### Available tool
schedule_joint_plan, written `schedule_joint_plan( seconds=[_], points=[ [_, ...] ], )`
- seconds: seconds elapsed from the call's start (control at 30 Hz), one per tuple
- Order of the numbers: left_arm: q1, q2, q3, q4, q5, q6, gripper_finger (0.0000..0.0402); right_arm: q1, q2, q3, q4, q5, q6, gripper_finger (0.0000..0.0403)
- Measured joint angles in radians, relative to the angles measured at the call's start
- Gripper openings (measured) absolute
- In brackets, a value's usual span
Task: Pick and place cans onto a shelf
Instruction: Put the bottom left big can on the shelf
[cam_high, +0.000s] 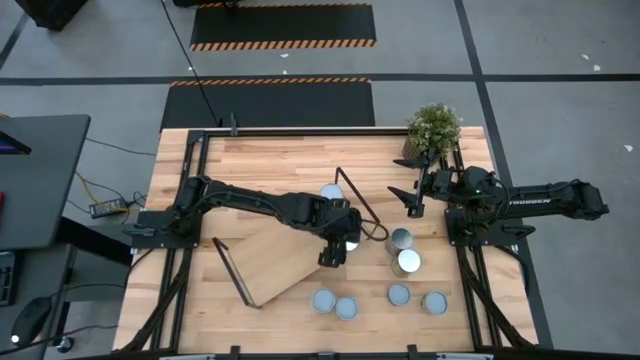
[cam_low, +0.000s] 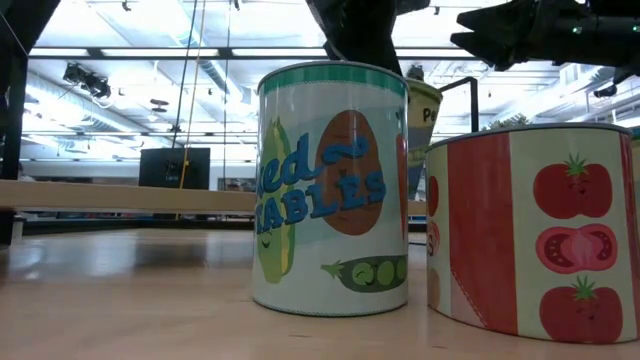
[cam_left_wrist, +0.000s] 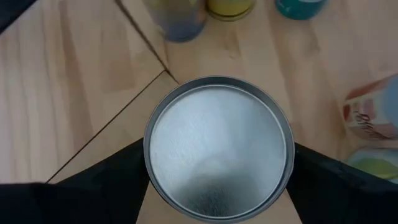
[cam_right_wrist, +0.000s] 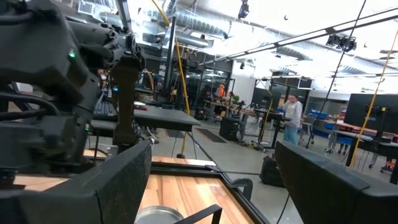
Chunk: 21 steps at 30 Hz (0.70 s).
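My left gripper (cam_high: 340, 248) is at the table's middle, shut on a can with a silver top (cam_left_wrist: 217, 146), by the right end of the shelf (cam_high: 275, 255). The shelf is a light-wood board with a black wire loop at each end. In the low view its board (cam_low: 120, 197) stands raised above the table. Another can (cam_high: 332, 192) sits at the shelf's far side. Several more cans stand on the table to the right and near side (cam_high: 400, 238) (cam_high: 323, 300) (cam_high: 434, 302). My right gripper (cam_high: 412, 200) is open and empty at the right. My left gripper pinches the can by its side wall just below the rim (cam_left_wrist: 149, 155), one finger (cam_left_wrist: 118, 180) on each side. The fingers come from above and point down. In the low view the can (cam_low: 425, 115) sits tilted under the gripper; its base is hidden behind nearer cans.
A potted plant (cam_high: 433, 125) stands at the far right. A mixed-vegetables can (cam_low: 330, 190) and a tomato can (cam_low: 530, 230) stand near the front edge. The shelf's right wire loop (cam_high: 360, 205) rises beside my left gripper. Bare tabletop lies at the far left.
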Motion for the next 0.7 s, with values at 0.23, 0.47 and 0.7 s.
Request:
schedule_joint_plan(
  seconds=[0.23,0.47,0.7],
  points=[
    [0.02,-0.005,0.0,-0.03,-0.042,-0.019,0.0325,0.0,0.0,0.0,0.0,0.0,0.0,0.0348],
    [0.022,-0.005,-0.001,-0.034,-0.116,-0.05,0.0341,0.0,0.0,0.0,0.0,0.0,0.0,0.0348],
    [0.024,-0.005,-0.001,-0.031,-0.121,-0.097,0.0394,0.0,0.0,0.0,-0.001,0.0,-0.002,0.0348]
  ],
)
